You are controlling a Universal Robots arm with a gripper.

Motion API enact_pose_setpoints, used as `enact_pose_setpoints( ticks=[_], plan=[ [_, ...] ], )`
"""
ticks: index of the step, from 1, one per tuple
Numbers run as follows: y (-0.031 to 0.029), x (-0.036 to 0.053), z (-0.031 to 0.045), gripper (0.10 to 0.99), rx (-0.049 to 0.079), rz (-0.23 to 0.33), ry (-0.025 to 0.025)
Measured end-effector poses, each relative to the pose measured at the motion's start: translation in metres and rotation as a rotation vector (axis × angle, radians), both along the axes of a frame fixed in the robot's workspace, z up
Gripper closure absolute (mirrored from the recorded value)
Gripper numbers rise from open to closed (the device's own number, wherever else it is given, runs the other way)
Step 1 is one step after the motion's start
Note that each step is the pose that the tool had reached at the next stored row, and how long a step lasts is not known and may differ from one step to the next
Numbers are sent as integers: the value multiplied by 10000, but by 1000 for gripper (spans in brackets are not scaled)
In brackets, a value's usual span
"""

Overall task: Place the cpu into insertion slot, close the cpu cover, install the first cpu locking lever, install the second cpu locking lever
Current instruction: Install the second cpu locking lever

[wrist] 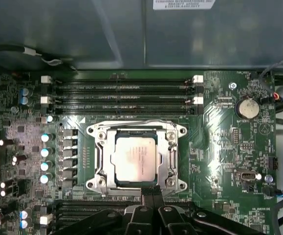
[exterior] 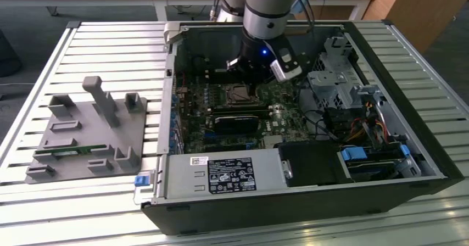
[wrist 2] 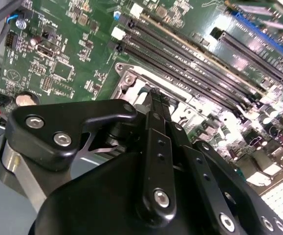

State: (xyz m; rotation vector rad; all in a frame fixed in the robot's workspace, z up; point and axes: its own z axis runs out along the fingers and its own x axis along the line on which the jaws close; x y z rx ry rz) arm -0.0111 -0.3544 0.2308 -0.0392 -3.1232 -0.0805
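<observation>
- We see the cpu (wrist: 133, 157) already lying flat in the insertion slot (wrist: 98, 147), silver-grey top up, so the placing step looks done to us.
- The cpu cover (wrist: 171, 155) lies down around the chip as a silver frame, its cut-out middle leaving the metal top bare; we judge it closed or very nearly so, since it sits flat and square with the socket.
- We find the gripper (wrist: 151, 193) hanging just beside the socket edge, its two black fingers (wrist: 146, 196) pressed together with nothing visible between them. The second wrist view shows the same thing: the narrow tips (wrist 2: 157, 98) meet and point at the socket's metal rim (wrist 2: 131, 81).
- We take this clenched, pointed stance as one suited to pushing or hooking a thin part such as a locking lever, not to carrying anything. Whether the tips actually touch a lever we cannot tell.
- In the exterior view the arm (exterior: 268, 15) reaches straight down into the open computer case (exterior: 308, 199), which lies on its side on the slatted tabletop (exterior: 110, 43) so the green board (exterior: 192, 122) faces up and the socket (exterior: 240, 94) can be reached from above.
- A grey fixture tray (exterior: 88, 133) sits on the tabletop at the exterior view's left, well apart from the arm.
</observation>
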Motion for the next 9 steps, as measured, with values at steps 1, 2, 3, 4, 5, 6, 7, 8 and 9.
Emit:
enact_pose_setpoints(
  ticks=[1,2,3,4,5,6,7,8,9],
  plan=[
    [-14,0,0,980,1,0,-1],
    [-28,0,0,980,0,0,0],
    [-40,0,0,980,0,-1,0],
    [-51,0,0,980,1,0,-1],
    [-57,0,0,980,0,0,0],
    [-64,0,0,980,0,0,0],
    [-70,-2,0,980,-1,-1,0],
    [-75,-5,0,980,0,-2,0],
    [-76,-10,0,980,0,-1,-1]
  ],
)
